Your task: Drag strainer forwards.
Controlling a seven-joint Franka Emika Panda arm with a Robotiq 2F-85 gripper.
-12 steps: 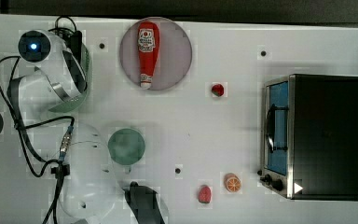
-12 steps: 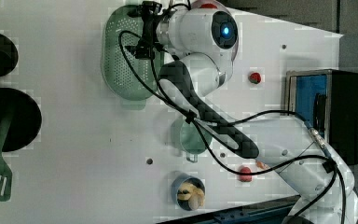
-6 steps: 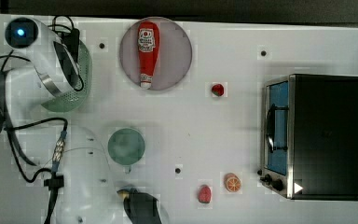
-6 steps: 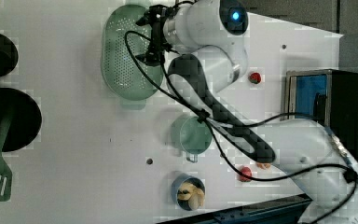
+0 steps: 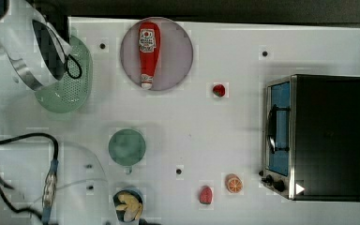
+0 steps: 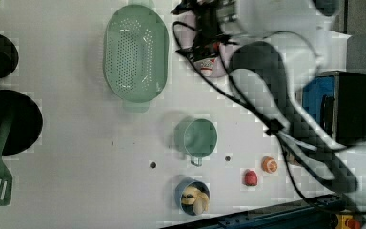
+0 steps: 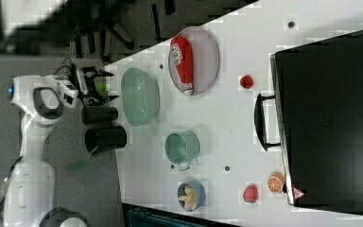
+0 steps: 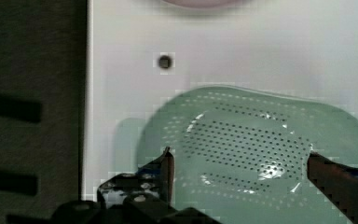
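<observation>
Strainer [image 6: 135,53]: we see a pale mint-green oval plastic bowl, perforated in rows, sitting upright near a corner of the white counter [image 5: 243,140], beside the round plate with the ketchup bottle [image 5: 148,52].
Likely feel: we judge it light, stiff and thin-walled, with smooth plastic that should slide easily on the counter but could tip if pushed high.
Where to hold: we would take the rim or one of the small tab handles at the oval's ends, or hook one finger inside the wall and pull low.
Pincer [image 8: 240,161]: open wide and empty, its fingers [image 8: 165,163] hanging above the strainer bowl, apart from it.
Neighbours: the teal cup [image 5: 127,146] stands well apart towards the counter's middle, so we expect room to drag.
</observation>
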